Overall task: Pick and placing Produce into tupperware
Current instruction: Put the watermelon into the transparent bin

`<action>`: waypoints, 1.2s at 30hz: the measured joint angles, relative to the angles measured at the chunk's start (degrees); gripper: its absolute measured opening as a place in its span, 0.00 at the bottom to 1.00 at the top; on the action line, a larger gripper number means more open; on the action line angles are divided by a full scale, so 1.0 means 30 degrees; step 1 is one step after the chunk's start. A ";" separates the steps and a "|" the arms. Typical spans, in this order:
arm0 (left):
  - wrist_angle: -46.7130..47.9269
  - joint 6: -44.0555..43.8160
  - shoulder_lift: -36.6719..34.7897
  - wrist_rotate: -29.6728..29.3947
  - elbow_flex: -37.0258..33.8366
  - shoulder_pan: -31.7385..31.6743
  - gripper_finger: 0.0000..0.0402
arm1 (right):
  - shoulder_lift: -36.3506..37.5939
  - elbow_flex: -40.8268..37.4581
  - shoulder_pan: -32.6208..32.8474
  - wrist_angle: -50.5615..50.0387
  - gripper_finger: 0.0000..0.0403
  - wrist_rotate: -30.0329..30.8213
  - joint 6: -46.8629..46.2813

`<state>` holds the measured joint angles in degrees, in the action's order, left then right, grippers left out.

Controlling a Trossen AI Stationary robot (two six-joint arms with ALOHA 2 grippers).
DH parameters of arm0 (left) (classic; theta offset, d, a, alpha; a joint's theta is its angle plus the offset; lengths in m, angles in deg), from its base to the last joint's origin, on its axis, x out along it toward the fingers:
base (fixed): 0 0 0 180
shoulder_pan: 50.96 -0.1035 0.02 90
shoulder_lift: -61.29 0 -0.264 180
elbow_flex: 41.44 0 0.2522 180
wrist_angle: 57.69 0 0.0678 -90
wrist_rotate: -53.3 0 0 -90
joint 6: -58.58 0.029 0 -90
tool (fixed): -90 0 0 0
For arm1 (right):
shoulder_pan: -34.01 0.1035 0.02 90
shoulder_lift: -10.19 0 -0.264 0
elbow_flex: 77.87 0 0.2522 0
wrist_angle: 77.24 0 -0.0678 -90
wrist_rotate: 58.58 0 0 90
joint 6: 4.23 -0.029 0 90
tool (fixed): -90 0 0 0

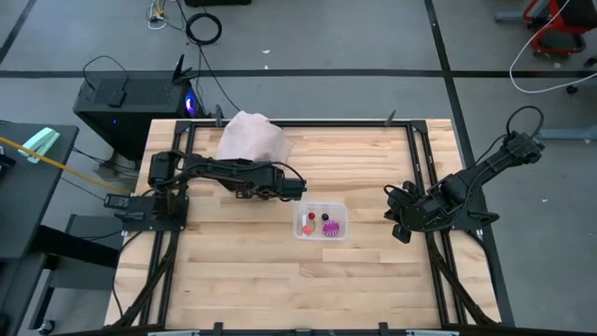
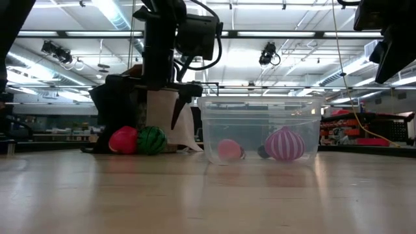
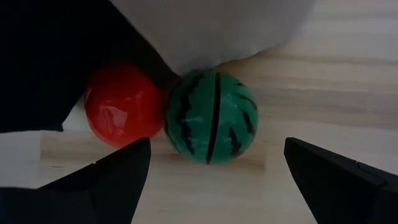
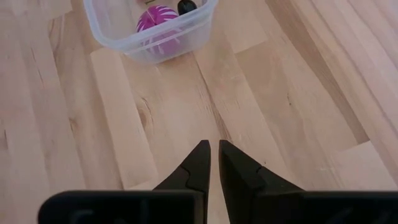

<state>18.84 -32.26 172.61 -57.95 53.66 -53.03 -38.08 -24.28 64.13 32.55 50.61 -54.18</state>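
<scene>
A green striped watermelon ball (image 3: 210,117) and a red ball (image 3: 121,102) rest side by side on the wooden table, against the near edge of a pale bag (image 3: 217,31). My left gripper (image 3: 214,177) hangs open above them, slanting down, its fingers wide on either side of the watermelon ball and touching nothing. In the high view the left arm (image 1: 233,175) hides both balls. The clear tupperware (image 1: 322,221) stands mid-table and holds a spiky magenta piece (image 2: 284,144), a pinkish-red piece (image 2: 227,149) and a small dark one (image 4: 186,6). My right gripper (image 4: 214,162) waits shut above the table, right of the tub.
The pale pinkish bag (image 1: 252,138) lies at the table's far side, just behind the two balls. A black frame rail (image 1: 420,159) runs along the table's edges. Bare wood lies between the tub and the table's near edge.
</scene>
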 joint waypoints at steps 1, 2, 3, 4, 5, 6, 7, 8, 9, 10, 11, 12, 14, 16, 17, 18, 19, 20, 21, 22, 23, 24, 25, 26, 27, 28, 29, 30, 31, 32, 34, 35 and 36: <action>0.0032 0.0054 0.0067 0.0067 -0.0023 0.0001 0.94 | 0.0000 0.0001 0.0002 -0.0001 0.10 0.0001 0.0003; 0.0053 0.0071 0.0073 0.0091 -0.0029 0.0015 0.94 | 0.0007 0.0002 -0.0004 0.0000 0.10 0.0002 0.0000; 0.0007 0.0065 0.0062 0.0077 -0.0021 0.0015 0.94 | 0.0000 0.0004 -0.0003 -0.0004 0.10 0.0000 0.0000; -0.0160 0.0071 0.0115 0.0057 -0.0001 0.0015 0.94 | 0.0000 0.0000 -0.0003 0.0000 0.10 0.0000 0.0000; -0.0207 0.0086 0.0201 0.0055 0.0000 0.0015 0.94 | 0.0004 0.0004 0.0003 0.0000 0.10 0.0000 0.0000; -0.0215 0.0180 0.0257 0.0070 -0.0013 0.0007 0.94 | 0.0000 0.0000 -0.0003 0.0000 0.10 -0.0003 0.0000; -0.0230 0.0228 0.0333 0.0061 -0.0015 0.0007 0.94 | 0.0000 0.0000 0.0003 0.0000 0.10 0.0003 0.0000; -0.0220 0.0225 0.0388 0.0045 -0.0007 0.0007 0.94 | 0.0002 0.0004 -0.0004 0.0000 0.10 0.0001 0.0000; -0.0274 0.0256 0.0444 0.0093 -0.0010 0.0007 0.94 | 0.0003 0.0006 -0.0003 0.0000 0.10 -0.0002 0.0000; -0.0296 0.0364 0.0493 0.0109 -0.0015 0.0007 0.94 | 0.0000 0.0002 -0.0004 0.0000 0.10 -0.0003 -0.0005; -0.0379 0.0455 0.0624 0.0108 -0.0007 0.0015 0.94 | 0.0000 0.0007 -0.0004 -0.0005 0.10 -0.0003 -0.0007; -0.0474 0.0503 0.0721 0.0149 -0.0007 0.0013 0.94 | 0.0004 0.0000 -0.0004 0.0004 0.10 -0.0003 -0.0007; -0.0432 0.0509 0.0819 0.0281 -0.0015 0.0007 0.94 | 0.0007 0.0002 -0.0002 0.0026 0.10 -0.0003 -0.0007; -0.0463 0.0502 0.0921 0.0263 0.0000 0.0009 0.94 | 0.0000 0.0000 -0.0004 0.0102 0.10 -0.0003 -0.0007; -0.0444 0.0509 0.0991 0.0267 -0.0005 0.0012 0.94 | -0.0001 0.0000 -0.0003 0.0117 0.10 -0.0003 -0.0007; -0.0443 0.0506 0.1012 0.0267 -0.0015 0.0007 0.94 | 0.0007 0.0001 0.0003 0.0128 0.10 -0.0003 -0.0007; -0.0461 0.0502 0.1023 0.0233 -0.0015 0.0012 0.94 | 0.0007 0.0000 -0.0004 0.0174 0.10 0.0001 -0.0007; -0.0465 0.0504 0.1025 0.0207 -0.0007 0.0007 0.94 | 0.0000 0.0004 0.0000 0.0186 0.10 -0.0003 -0.0007; -0.0476 0.0525 0.1061 0.0201 -0.0007 0.0000 0.94 | 0.0003 0.0000 -0.0001 0.0182 0.10 -0.0003 -0.0007; -0.0476 0.0539 0.1081 0.0193 -0.0015 -0.0007 0.94 | 0.0007 0.0000 0.0003 0.0191 0.10 -0.0003 -0.0007; -0.0462 0.0539 0.1088 0.0167 -0.0015 -0.0007 0.94 | 0.0000 0.0007 -0.0004 0.0197 0.10 -0.0003 -0.0007; -0.0460 0.0538 0.1088 0.0074 -0.0015 -0.0007 0.94 | 0.0000 0.0000 -0.0004 0.0197 0.10 -0.0003 0.0001; -0.0474 0.0538 0.1088 -0.0018 -0.0015 -0.0007 0.94 | 0.0007 0.0007 0.0003 0.0211 0.10 -0.0003 0.0014; -0.0476 0.0538 0.1088 -0.0080 -0.0012 -0.0007 0.94 | 0.0007 0.0000 0.0003 0.0217 0.10 -0.0003 0.0015; -0.0471 0.0531 0.1088 -0.0146 -0.0010 -0.0007 0.94 | 0.0000 0.0000 0.0003 0.0219 0.10 -0.0003 0.0015; -0.0468 0.0531 0.1088 -0.0229 -0.0007 -0.0007 0.94 | 0.0000 0.0006 -0.0004 0.0226 0.10 -0.0002 0.0016; -0.0476 0.0531 0.1088 -0.0308 -0.0010 -0.0010 0.94 | 0.0000 0.0000 -0.0003 0.0233 0.10 -0.0003 0.0022; -0.0468 0.0531 0.1088 -0.0361 -0.0015 -0.0022 0.94 | 0.0000 0.0000 0.0003 0.0233 0.10 -0.0003 0.0023; -0.0468 0.0531 0.1088 -0.0428 -0.0015 -0.0022 0.94 | 0.0000 0.0000 0.0003 0.0233 0.10 -0.0003 0.0022; -0.0468 0.0531 0.1088 -0.0499 -0.0015 -0.0022 0.94 | 0.0000 0.0000 -0.0004 0.0233 0.10 0.0004 0.0022; -0.0462 0.0528 0.1088 -0.0597 -0.0012 -0.0022 0.93 | 0.0000 0.0000 0.0002 0.0233 0.10 0.0004 0.0035; -0.0461 0.0519 0.1088 -0.0668 -0.0010 -0.0022 0.93 | 0.0000 0.0005 -0.0002 0.0233 0.10 0.0002 0.0036; -0.0450 0.0512 0.1088 -0.0742 -0.0015 -0.0022 0.92 | 0.0000 0.0000 -0.0004 0.0233 0.10 0.0004 0.0036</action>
<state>17.49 -30.73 175.88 -60.18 53.62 -53.09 -38.08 -24.28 64.12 33.25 50.63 -54.07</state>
